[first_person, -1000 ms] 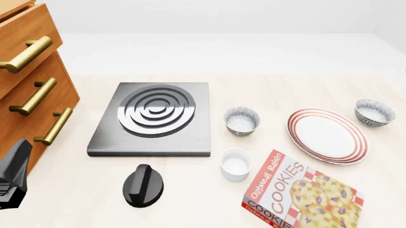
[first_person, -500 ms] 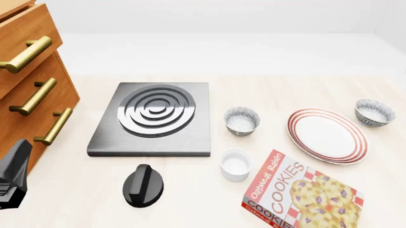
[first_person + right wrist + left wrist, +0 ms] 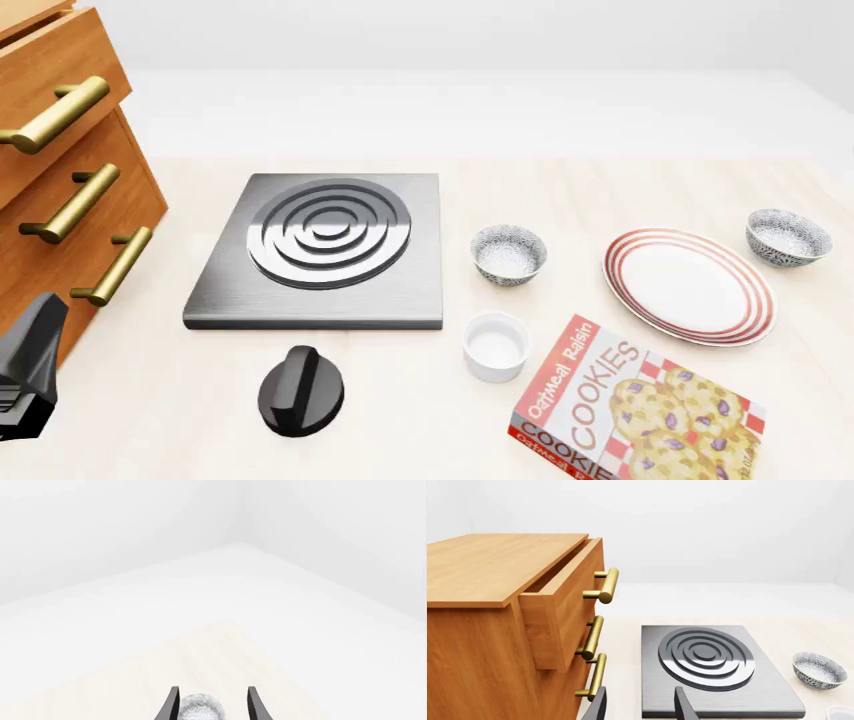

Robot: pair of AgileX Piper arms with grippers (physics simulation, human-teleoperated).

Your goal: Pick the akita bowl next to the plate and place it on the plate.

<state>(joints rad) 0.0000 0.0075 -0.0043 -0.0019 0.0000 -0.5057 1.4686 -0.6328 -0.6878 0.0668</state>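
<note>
Approach step: right gripper (image 3: 210, 704) spread, empty, lined up on speckled bowl (image 3: 787, 236) at plate's (image 3: 635, 287) 2 o'clock, just beside the rim. Next: descend, close on bowl's rim.

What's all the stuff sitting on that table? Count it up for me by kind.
Speckled bowls: 2
Red-ringed plate: 1
White cup: 1
Cookie box: 1
Burner plate: 1
Black knob: 1
Wooden drawer cabinet: 1
Total: 8
</note>
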